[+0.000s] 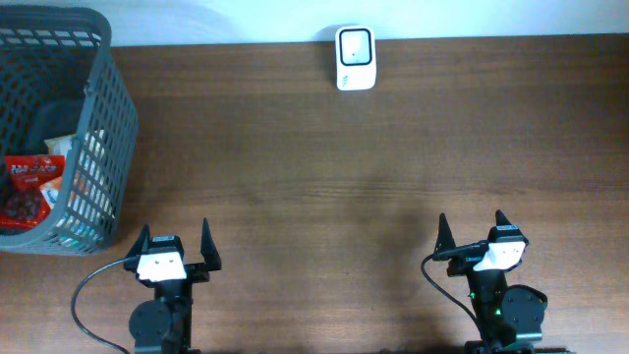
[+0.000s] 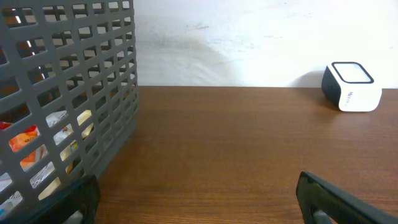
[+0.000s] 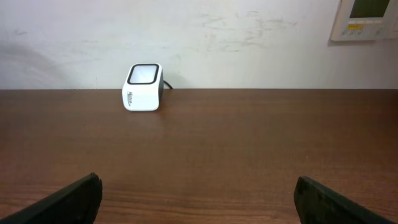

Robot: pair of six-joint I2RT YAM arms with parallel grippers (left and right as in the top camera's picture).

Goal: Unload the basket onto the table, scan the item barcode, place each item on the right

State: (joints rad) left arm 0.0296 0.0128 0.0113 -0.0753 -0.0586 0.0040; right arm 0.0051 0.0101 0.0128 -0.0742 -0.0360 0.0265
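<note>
A white barcode scanner stands at the table's far edge, also visible as the scanner at the right of the left wrist view and the scanner in the right wrist view. Packaged items, among them a red snack bag, lie inside the grey mesh basket at far left; through the basket wall orange and white packets show. My left gripper sits open near the front edge, right of the basket. My right gripper is open at front right. Neither holds anything.
The brown wooden table stretches between the grippers and the scanner. A white wall runs behind it, with a wall panel at upper right. A black cable loops beside the left arm's base.
</note>
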